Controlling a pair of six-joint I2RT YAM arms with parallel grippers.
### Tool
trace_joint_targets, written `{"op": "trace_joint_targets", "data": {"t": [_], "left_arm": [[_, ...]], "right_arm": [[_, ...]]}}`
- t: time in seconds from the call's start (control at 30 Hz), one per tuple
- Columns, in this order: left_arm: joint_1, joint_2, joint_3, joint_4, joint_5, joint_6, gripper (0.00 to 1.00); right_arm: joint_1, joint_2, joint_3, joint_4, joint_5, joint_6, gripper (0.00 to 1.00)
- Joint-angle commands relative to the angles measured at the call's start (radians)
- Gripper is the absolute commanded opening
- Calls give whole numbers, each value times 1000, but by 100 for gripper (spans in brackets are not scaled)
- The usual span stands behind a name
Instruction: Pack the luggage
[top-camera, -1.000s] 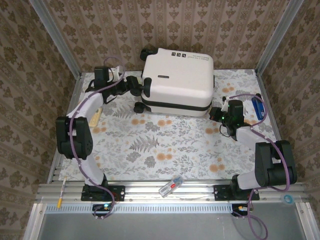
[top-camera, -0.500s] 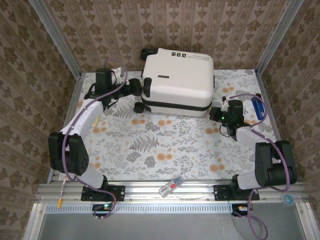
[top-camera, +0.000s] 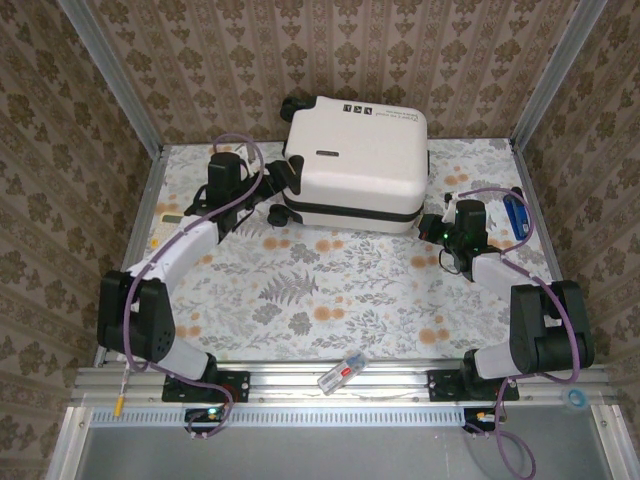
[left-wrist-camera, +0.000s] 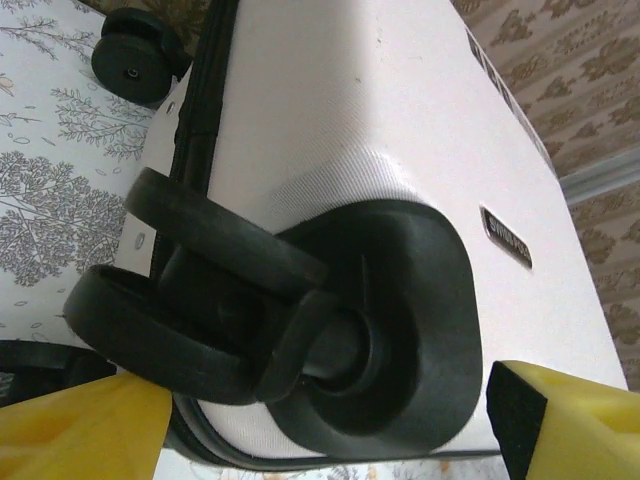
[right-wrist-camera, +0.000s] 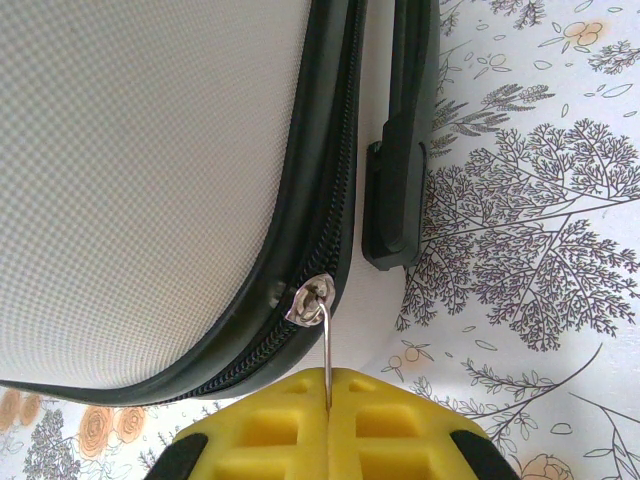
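Observation:
The luggage (top-camera: 355, 160) is a white hard-shell suitcase lying flat and closed at the back middle of the table. My left gripper (top-camera: 278, 188) is open at its left side. In the left wrist view its yellow fingers (left-wrist-camera: 90, 430) stand wide on either side of a black double caster wheel (left-wrist-camera: 190, 300) and its housing, below the white shell (left-wrist-camera: 350, 100). My right gripper (top-camera: 432, 226) sits at the front right corner. In the right wrist view it (right-wrist-camera: 328, 400) is shut on the thin metal zipper pull (right-wrist-camera: 326, 345), which hangs from the slider (right-wrist-camera: 312, 298) on the black zip.
A black side handle (right-wrist-camera: 400, 150) runs along the case just right of the zip. A blue object (top-camera: 516, 215) lies by the table's right edge. A small clear item (top-camera: 342, 372) rests on the front rail. Patterned walls close in the back and both sides.
My left arm has swung right, bringing its gripper in to the wheel on the suitcase's left side, with the jaws a little wider. The right arm and the suitcase have stayed put.

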Motion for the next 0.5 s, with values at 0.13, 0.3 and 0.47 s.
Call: {"op": "trace_joint_targets", "data": {"t": [0.13,0.3,0.47], "left_arm": [[38,70,-44,310,32,-209,82],[40,125,-39,422,65,-289,76],[29,156,-41,492,84,-335,71]], "right_arm": [[5,-39,9,72,14,-6,0],[6,-43,9,69,18,-8,0],[6,-49,4,68,22,-10,0]]}}
